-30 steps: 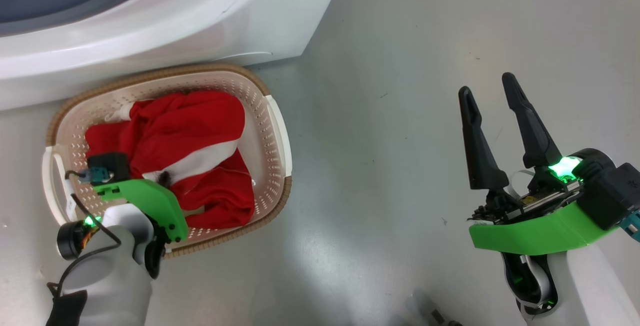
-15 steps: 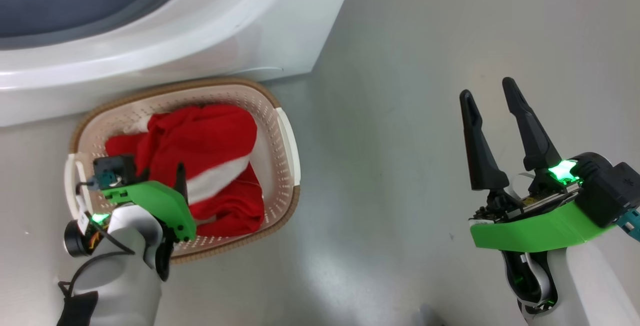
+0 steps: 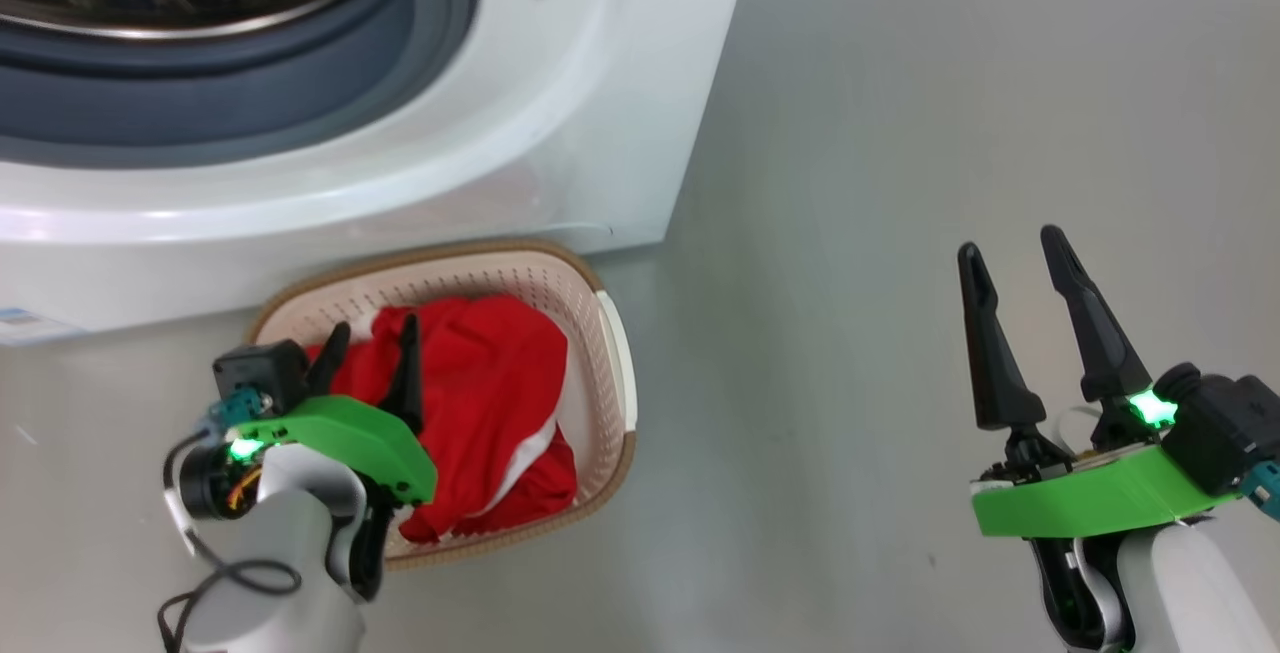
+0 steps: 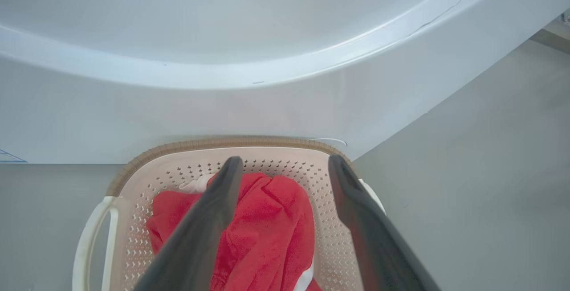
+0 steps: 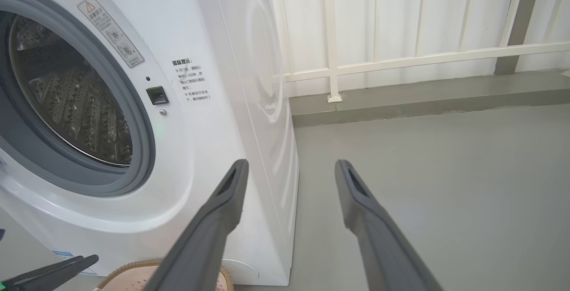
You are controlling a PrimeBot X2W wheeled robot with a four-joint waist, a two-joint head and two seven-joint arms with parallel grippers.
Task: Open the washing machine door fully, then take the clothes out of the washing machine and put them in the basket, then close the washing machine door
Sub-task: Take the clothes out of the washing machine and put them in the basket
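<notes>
Left end effector (image 4: 285, 164): opened wide, gripping nothing, poised just above the clothes (image 3: 500, 373), a posture suited to dropping them. The clothes, soft crumpled red fabric with a white band, lie in the basket (image 3: 480, 278), cream perforated plastic with a woven-look brown rim, on the floor (image 3: 850, 233) against the foot of the washing machine (image 3: 560, 133). Right end effector (image 3: 1010, 245): wide open, empty, parked clear over bare floor.

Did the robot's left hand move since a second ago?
Yes. Against the basket, the left gripper has risen up out of the clothes and opened.
</notes>
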